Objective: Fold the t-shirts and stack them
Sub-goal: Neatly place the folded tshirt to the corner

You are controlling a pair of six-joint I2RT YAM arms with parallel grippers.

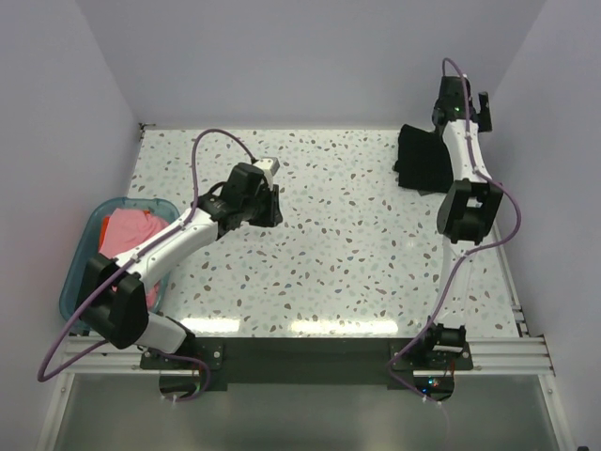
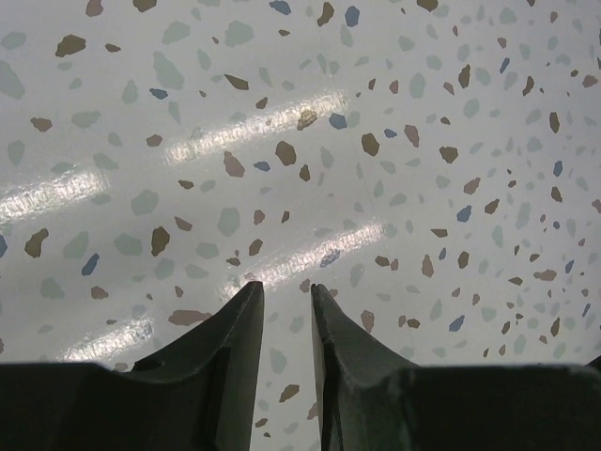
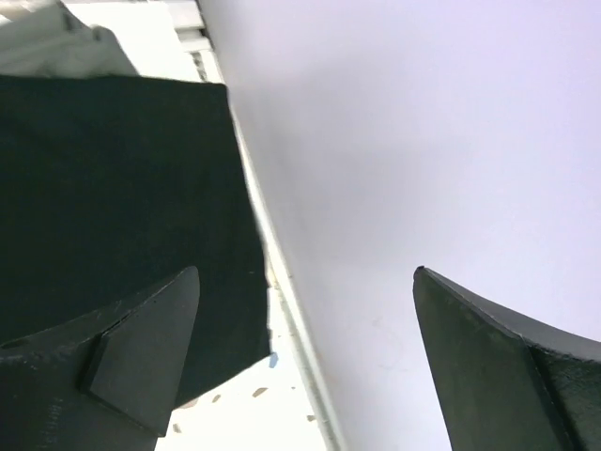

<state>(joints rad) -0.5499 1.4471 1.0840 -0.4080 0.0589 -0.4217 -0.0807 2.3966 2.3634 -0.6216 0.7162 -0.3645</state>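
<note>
L tool (image 2: 286, 287): jaws narrowly apart, nothing held, over tabletop (image 2: 394, 113). R tool (image 3: 307, 271): jaws wide apart, nothing held, near black t-shirt (image 3: 113, 188).

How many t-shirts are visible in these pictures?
4: a black one folded at the far right of the table with a grey one under it, a pink one and an orange-red one in the teal tub. More may lie hidden.
</note>
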